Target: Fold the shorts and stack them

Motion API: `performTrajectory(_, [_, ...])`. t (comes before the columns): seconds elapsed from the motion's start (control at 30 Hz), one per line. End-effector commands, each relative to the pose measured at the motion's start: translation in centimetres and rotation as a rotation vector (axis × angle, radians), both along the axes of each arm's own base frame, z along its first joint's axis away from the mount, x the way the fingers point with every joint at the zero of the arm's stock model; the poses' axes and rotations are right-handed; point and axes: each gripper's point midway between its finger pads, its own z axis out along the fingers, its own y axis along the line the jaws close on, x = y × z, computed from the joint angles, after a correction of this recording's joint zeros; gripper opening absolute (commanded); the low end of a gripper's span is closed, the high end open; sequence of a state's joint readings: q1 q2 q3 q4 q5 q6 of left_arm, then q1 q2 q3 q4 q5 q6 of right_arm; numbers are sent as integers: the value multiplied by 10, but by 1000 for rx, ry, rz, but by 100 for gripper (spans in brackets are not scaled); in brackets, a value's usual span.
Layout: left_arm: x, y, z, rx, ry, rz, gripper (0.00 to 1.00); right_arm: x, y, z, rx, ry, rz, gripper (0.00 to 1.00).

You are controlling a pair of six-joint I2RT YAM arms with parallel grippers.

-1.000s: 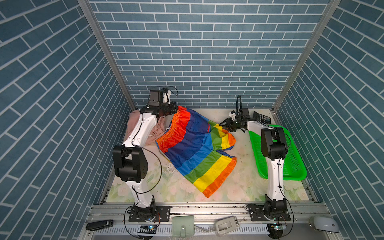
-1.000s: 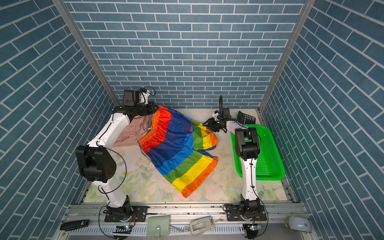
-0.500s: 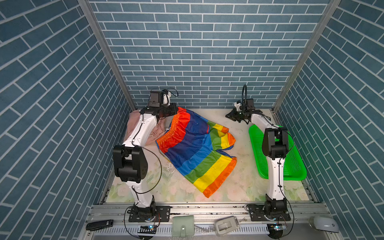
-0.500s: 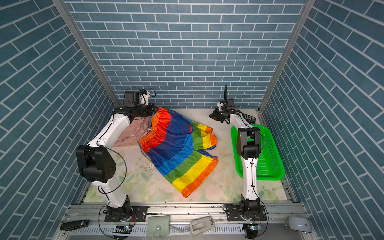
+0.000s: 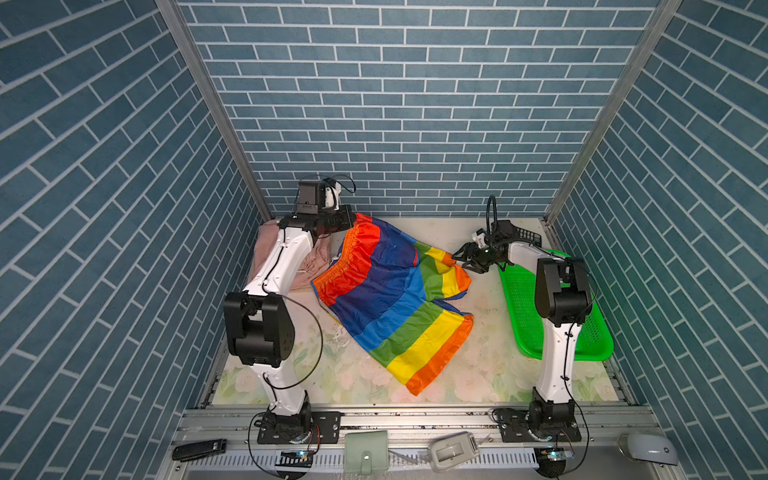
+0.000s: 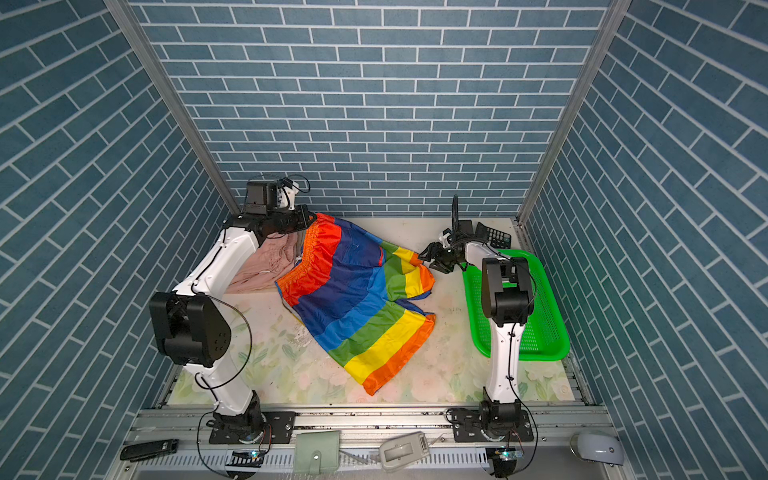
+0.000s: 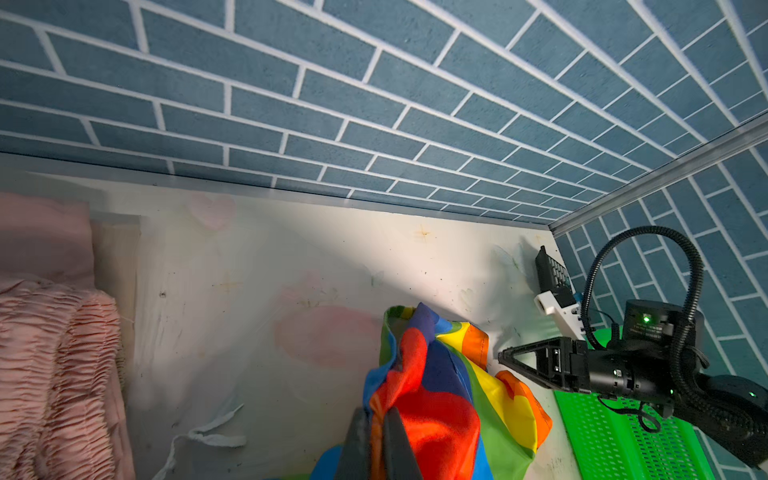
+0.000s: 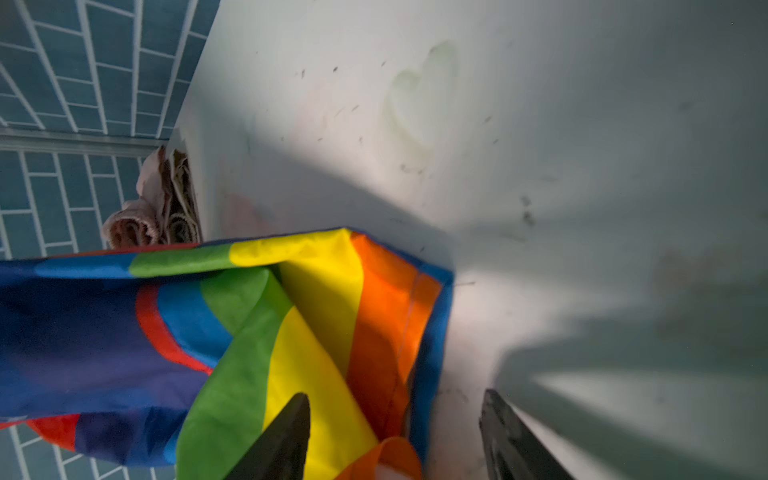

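Rainbow shorts (image 5: 390, 291) spread on tabletop (image 5: 482, 357) beside green basket (image 5: 582, 332); left gripper (image 7: 376, 415) clamped on waistband, side away from basket. Right gripper (image 8: 395, 395) jaws wide at leg hem nearest basket, holding nothing. Risk: right pinches one slippery layer only, hem slips, fold skews

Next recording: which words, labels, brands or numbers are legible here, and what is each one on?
None can be read.
Label on the right arm's wrist housing, left wrist view: print too blurred.
Mark on the white device at the front edge, in a top view: too small.
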State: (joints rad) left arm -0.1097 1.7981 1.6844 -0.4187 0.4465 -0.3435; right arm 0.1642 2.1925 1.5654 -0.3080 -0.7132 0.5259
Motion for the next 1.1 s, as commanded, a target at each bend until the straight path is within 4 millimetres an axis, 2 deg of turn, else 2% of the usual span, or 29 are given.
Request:
performTrajectory(0.0, [2,-3,34,-24,-88,-10,0,-6,29,20,87,-44,51,66])
performTrajectory(0.1, [1,-7,36,-27,-89,-16,0,-2,41,23,143,-39,50,60])
performTrajectory(0.13, [1,-8,36,-25,-90,-19,0,1,43,28,150,-48,47,55])
performTrajectory(0.17, [0,-8,36,-24,-90,-20,0,3,44,16,144,-25,40,49])
performTrajectory(0.3, [-3,-7,40,-18,-96,-19,0,18,44,29,139,-61,20,20])
performTrajectory(0.33, [-4,-7,41,-17,-98,-19,0,23,43,39,139,-84,15,11])
performTrajectory(0.4, [-4,-6,40,-10,-101,-19,0,33,40,61,136,-135,6,0])
performTrajectory(0.53, [0,3,38,-18,-86,19,0,44,22,134,147,-277,-24,0])
performTrajectory(0.6, [4,16,36,-37,-70,62,0,35,12,159,121,-337,-25,0])
performTrajectory(0.63, [5,25,34,-50,-59,94,0,24,9,164,88,-356,-8,0])
performTrajectory(0.7, [8,43,32,-77,-46,142,0,-6,9,158,41,-357,34,0])
performTrajectory(0.73, [8,54,29,-89,-36,168,0,-25,11,147,18,-342,56,0])
performTrajectory(0.83, [6,75,15,-117,-4,213,0,-88,31,92,-18,-242,124,0])
performTrajectory(0.93, [1,81,-3,-149,34,218,0,-155,53,32,-65,-124,235,0])
performTrajectory(0.97, [-1,80,-9,-151,46,213,0,-171,56,18,-77,-92,265,0])
performTrajectory(1.0, [-4,80,-15,-149,59,205,0,-184,56,8,-82,-64,290,5])
performTrajectory(1.07, [-8,77,-25,-149,80,191,0,-195,50,7,-92,-39,299,26])
